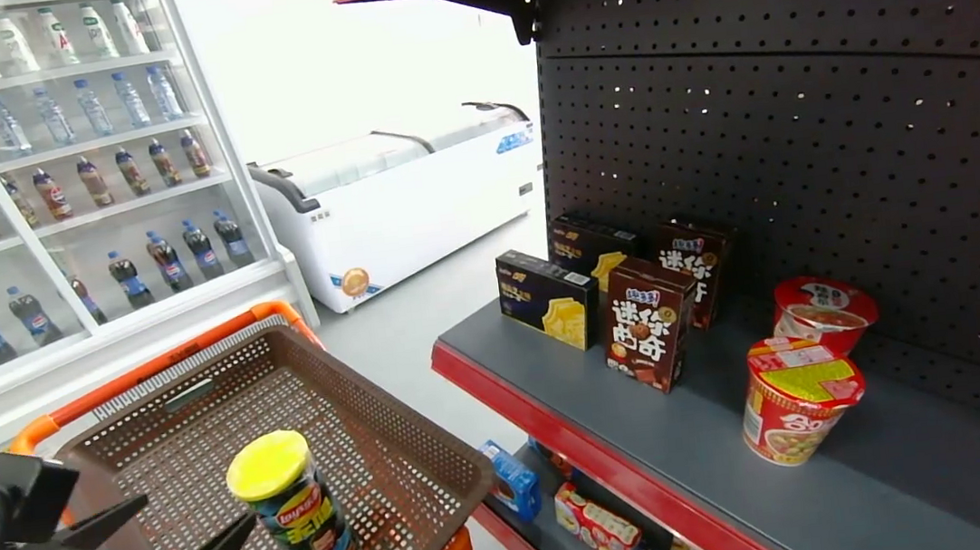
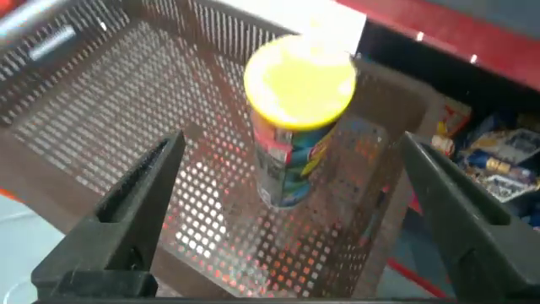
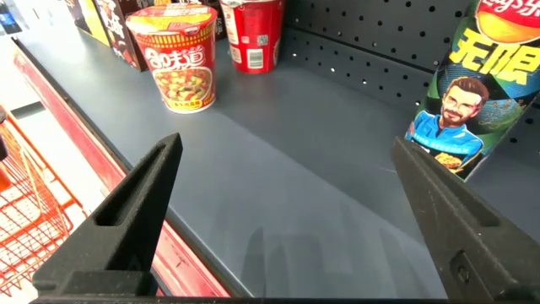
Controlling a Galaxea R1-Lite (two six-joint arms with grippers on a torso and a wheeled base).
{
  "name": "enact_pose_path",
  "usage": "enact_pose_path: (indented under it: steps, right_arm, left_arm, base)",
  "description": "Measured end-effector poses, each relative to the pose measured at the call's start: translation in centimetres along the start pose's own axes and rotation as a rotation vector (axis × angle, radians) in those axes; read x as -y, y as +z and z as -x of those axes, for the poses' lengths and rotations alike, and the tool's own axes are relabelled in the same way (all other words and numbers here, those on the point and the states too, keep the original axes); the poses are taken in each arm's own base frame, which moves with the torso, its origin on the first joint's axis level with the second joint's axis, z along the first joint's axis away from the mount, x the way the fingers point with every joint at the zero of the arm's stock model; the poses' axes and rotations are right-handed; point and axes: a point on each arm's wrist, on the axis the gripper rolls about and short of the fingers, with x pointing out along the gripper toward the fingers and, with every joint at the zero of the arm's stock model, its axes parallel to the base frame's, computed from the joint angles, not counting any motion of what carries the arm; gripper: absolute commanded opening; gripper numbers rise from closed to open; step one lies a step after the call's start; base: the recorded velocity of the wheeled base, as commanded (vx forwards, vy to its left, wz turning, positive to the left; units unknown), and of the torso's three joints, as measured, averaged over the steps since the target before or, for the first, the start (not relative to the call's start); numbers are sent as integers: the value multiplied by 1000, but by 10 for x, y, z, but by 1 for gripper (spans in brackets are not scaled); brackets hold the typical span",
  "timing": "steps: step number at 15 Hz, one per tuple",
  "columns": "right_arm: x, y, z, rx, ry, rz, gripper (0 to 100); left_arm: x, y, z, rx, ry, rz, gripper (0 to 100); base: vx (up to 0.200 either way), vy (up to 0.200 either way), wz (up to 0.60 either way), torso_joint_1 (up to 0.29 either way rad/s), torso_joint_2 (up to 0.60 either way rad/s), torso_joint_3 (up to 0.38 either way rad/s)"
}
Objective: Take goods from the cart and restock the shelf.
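Observation:
A chip can (image 1: pixel 293 512) with a yellow lid stands upright in the brown cart basket (image 1: pixel 399 448). My left gripper (image 1: pixel 198 511) hovers just beside it, open, its fingers apart from the can. The left wrist view has the can (image 2: pixel 291 127) straight ahead between the open left gripper (image 2: pixel 291 145). My right gripper (image 3: pixel 287 148) is open over the grey shelf board (image 3: pixel 278 194), holding nothing. A green chip can (image 3: pixel 468 93) stands on the shelf near one finger, and two noodle cups (image 3: pixel 179 57) stand farther along.
The shelf (image 1: pixel 654 449) has a red front edge, a black pegboard back (image 1: pixel 804 142), snack boxes (image 1: pixel 645 322) and noodle cups (image 1: pixel 796 398). More goods lie on the lower shelf (image 1: pixel 593 519). A drinks cooler (image 1: pixel 51 175) and chest freezer (image 1: pixel 400 202) stand beyond the cart.

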Motion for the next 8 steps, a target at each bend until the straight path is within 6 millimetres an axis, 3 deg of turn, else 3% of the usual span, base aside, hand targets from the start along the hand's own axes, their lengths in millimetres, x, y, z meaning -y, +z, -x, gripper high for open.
enact_pose_path:
  steps: [3, 8]
  right_arm:
    - [0, 0, 0, 0, 0, 0, 100]
    - [0, 0, 0, 0, 0, 0, 100]
  left_arm:
    - [-2, -20, -22, -109, -8, 20, 100]
    - [-6, -35, -63, -224, -41, 37, 100]
  base:
    - [0, 0, 0, 0, 0, 0]
    - [0, 0, 0, 0, 0, 0]
